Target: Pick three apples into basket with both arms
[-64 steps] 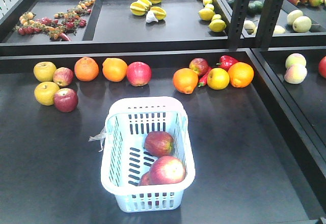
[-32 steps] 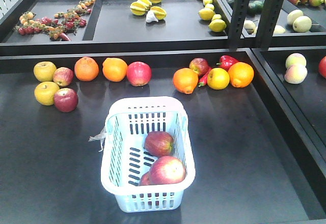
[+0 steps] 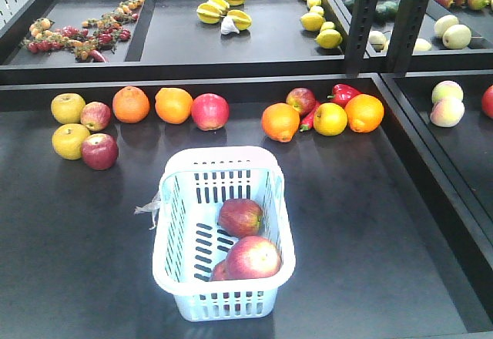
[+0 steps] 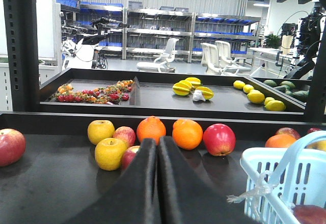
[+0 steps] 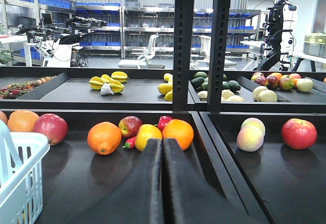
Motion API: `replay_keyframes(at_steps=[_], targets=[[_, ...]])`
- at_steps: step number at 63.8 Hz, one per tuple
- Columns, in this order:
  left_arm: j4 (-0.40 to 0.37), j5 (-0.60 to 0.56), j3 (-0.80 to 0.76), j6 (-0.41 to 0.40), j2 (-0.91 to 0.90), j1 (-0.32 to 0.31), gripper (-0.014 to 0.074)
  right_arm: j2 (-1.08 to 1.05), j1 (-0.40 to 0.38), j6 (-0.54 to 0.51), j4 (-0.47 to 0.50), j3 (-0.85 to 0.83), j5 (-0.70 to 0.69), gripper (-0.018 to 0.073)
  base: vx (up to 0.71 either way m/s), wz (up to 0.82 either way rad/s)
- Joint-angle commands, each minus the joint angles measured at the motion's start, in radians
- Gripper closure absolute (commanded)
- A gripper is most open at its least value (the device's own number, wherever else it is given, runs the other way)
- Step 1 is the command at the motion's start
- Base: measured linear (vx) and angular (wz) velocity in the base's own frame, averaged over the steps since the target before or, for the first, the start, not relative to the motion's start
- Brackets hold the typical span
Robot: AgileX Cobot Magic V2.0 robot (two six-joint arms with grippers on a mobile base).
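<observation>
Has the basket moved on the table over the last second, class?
No. The basket keeps the same place, its far rim still level with the dark red apple on the left of the table.

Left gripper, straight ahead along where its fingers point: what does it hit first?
Judging from the left wrist view, the shut left gripper points at the dark red apple just left of its tips, beside a yellow apple. An orange sits behind. Depth is unclear, so the red apple is likely, not certain.
</observation>
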Motion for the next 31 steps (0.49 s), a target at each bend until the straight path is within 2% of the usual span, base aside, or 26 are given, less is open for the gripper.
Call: replay_keyframes(at_steps=[1,31], targets=[[-0.005,-0.066,0.023,-0.009,-0.015,-0.001,0.0604,-0.012,-0.008,0.003,-0.01,0.015,-0.071,0.0568,0.0,0.0],[-0.005,-0.066,0.023,-0.009,-0.015,-0.001,0.0604,-0.012,-0.008,0.003,-0.01,0.015,-0.071,0.0568,0.0,0.0]])
